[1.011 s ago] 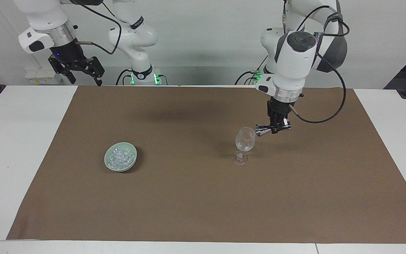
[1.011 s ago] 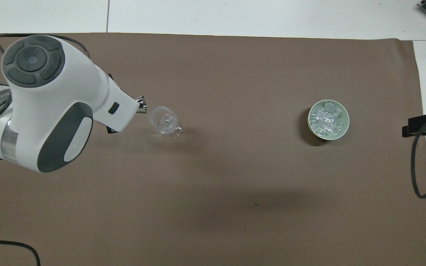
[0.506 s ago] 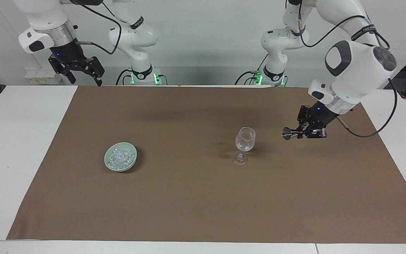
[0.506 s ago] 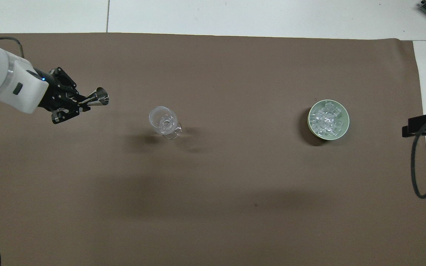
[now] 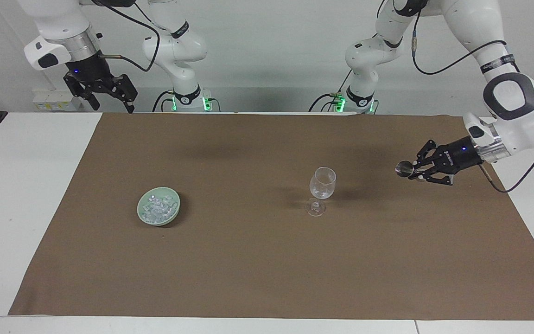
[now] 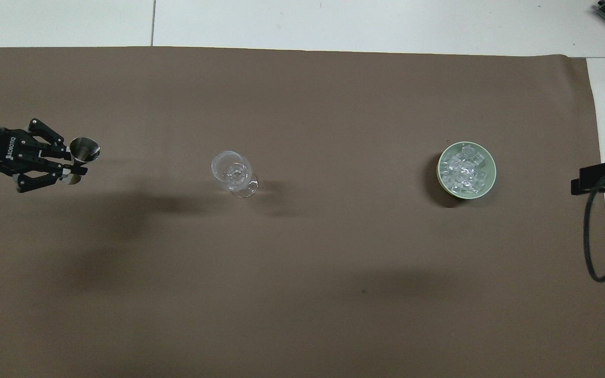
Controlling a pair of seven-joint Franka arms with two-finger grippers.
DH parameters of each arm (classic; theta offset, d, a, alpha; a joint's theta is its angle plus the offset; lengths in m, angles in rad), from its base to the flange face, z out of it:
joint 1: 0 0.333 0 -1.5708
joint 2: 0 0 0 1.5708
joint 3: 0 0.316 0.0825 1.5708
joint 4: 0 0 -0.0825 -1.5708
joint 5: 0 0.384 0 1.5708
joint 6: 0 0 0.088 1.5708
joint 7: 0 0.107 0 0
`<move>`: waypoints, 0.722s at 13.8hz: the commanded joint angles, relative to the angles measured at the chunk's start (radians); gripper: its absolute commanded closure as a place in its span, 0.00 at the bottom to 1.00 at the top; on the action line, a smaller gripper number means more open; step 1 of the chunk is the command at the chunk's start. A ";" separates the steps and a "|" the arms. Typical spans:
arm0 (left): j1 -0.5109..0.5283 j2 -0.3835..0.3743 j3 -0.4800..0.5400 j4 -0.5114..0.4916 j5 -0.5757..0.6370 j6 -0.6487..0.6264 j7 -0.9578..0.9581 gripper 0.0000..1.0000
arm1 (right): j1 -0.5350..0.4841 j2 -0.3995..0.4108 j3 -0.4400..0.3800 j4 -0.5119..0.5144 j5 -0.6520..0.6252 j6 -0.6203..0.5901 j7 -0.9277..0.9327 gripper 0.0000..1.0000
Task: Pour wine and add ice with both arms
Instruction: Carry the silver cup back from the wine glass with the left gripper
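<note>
Now the left pincer [image 5: 416,170] has swung away from the clear stemmed wine glass [image 5: 321,190], carrying the small steel double-cone measuring cup [image 6: 83,151] with it. A second ago that cup was tipped at the glass's rim; it is now held out over the brown paper mat [image 5: 267,260] toward the left arm's end of the surface, well apart from the glass. The pincer is clamped tight on the cup's waist, fingertips closed round it.

That reads as the pour being over: the left arm looks to be taking the spent measure off to set it down, though no liquid can be made out in the glass.

The ice [image 5: 158,208], a heap of small clear cubes, lies untouched in the round pale green dish [image 5: 174,196], well apart from the left pincer, with the glass between them. The right pincer [image 5: 109,95] waits raised above the table's edge by its own base, fingers spread wide and holding nothing, with the dish the nearest thing to it.

Adding the ice is probably the step left, and it likely falls to the right arm.
</note>
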 commanded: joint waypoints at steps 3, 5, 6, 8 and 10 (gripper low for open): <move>0.138 0.191 -0.014 0.020 -0.206 -0.143 0.225 1.00 | 0.001 -0.020 -0.004 -0.021 0.012 0.012 -0.019 0.00; 0.182 0.259 -0.016 0.017 -0.243 -0.162 0.278 1.00 | 0.001 -0.020 -0.004 -0.021 0.010 0.012 -0.019 0.00; 0.198 0.298 -0.016 0.017 -0.264 -0.180 0.311 1.00 | 0.001 -0.020 -0.004 -0.021 0.012 0.012 -0.019 0.00; 0.226 0.343 -0.019 0.019 -0.283 -0.231 0.334 1.00 | 0.001 -0.020 -0.004 -0.021 0.010 0.012 -0.019 0.00; 0.239 0.388 -0.023 0.020 -0.292 -0.248 0.395 1.00 | 0.001 -0.020 -0.004 -0.021 0.010 0.012 -0.019 0.00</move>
